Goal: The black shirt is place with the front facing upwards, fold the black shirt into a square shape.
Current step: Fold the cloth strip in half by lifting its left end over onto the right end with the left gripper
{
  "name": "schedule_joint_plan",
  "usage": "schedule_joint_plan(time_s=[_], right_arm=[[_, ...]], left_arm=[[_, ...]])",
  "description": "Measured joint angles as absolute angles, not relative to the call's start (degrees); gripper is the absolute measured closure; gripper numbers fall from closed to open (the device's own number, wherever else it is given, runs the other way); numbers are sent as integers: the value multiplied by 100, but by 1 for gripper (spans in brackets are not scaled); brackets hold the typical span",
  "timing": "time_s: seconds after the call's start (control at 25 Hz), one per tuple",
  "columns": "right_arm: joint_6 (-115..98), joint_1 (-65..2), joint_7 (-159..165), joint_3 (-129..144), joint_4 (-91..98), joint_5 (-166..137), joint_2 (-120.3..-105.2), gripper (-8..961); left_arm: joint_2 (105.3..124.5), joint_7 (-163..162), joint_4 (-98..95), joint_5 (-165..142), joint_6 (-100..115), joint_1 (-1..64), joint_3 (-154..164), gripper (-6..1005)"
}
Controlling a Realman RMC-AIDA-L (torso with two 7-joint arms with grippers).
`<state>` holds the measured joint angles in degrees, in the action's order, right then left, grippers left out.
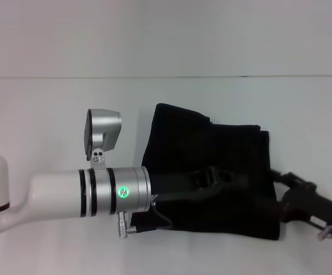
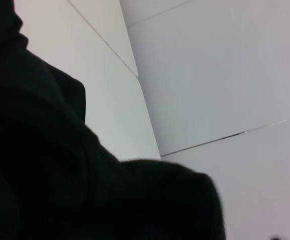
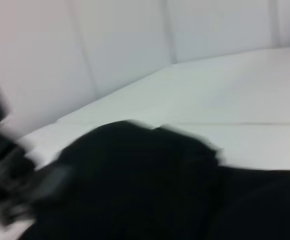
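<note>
The black shirt (image 1: pixel 211 166) lies folded into a rough, plain rectangle at centre frame on the white bench (image 1: pixel 51 103). Left gripper (image 1: pixel 214 175) reaches over it, right gripper (image 1: pixel 280 183) at its right edge; the left is nearly closed, the right fully open.

A plain white surface (image 1: pixel 51 109) carries everything, with a thin seam line running across it toward the far side. One thing lies directly on it: the black shirt (image 1: pixel 211 154), folded into a rough, rumpled block, right of the middle.
</note>
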<state>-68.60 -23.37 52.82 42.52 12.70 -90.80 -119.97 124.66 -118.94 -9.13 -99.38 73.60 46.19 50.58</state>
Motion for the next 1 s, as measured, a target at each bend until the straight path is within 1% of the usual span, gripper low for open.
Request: schedule_joint_plan(time_s=[0.44, 0.76, 0.92, 1.0], right_arm=[[-6848, -1857, 5257, 1945, 1260, -9078, -11993, 27], [-6846, -1806, 5260, 1669, 1236, -9079, -12014, 27], [-6897, -1818, 5255, 1651, 1231, -9079, -12022, 27], [-6899, -1831, 5243, 1643, 1230, -9079, -12023, 27]], left_arm=[[12471, -11578, -370, -9753, 7037, 4868, 5035, 976], [12472, -10901, 105, -9647, 7137, 5108, 4966, 978], [12472, -10795, 211, -9644, 7350, 5145, 4934, 865], [12472, -10787, 214, -9640, 7424, 5136, 4900, 768]])
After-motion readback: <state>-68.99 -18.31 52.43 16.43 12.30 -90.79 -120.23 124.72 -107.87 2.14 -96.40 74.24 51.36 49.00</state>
